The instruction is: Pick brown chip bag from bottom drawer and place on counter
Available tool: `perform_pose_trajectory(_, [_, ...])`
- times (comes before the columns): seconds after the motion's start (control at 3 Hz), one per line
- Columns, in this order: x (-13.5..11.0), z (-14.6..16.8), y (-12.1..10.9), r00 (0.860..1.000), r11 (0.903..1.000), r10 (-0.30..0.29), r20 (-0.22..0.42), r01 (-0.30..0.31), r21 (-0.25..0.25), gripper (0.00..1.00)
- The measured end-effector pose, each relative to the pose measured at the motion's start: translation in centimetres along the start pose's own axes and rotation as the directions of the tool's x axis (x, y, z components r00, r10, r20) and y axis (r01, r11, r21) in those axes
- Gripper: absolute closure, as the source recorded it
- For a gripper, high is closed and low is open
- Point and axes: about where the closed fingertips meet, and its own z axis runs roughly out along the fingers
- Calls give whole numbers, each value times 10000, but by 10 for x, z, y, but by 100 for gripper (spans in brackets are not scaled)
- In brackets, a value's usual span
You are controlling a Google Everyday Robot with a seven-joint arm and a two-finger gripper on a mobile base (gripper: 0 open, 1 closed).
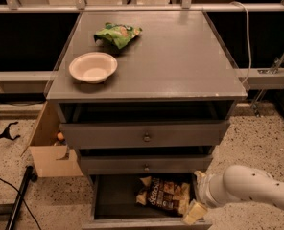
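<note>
The brown chip bag point(165, 196) lies in the open bottom drawer point(114, 200), toward its right side, dark brown and cream with white lettering. My gripper point(195, 211) comes in from the right on a white arm and sits at the drawer's right front corner, beside the bag's right edge. The counter point(180, 56) is the grey top of the cabinet.
A white bowl point(93, 67) and a green snack bag point(118, 33) lie on the counter's left part. Two shallower knobbed drawers point(145, 135) stand slightly open above the bottom drawer. A cardboard box point(48, 147) stands left of the cabinet, with a black cable on the floor.
</note>
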Motion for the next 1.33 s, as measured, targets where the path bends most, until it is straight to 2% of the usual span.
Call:
perform_pose_trajectory(0.33, [7,38,1,9974,9992,-341,634,355,-208,0])
perform_pose_trajectory(0.67, [23,85,7,9971,9971,-481,586,513,-554,0])
perform_pose_trajectory(1.0, [23,94,12,9971,9959,-502,580,543,-724,0])
perform_pose_trajectory(1.33, [23,87,15,9956,9958,-668,659,707,-578,0])
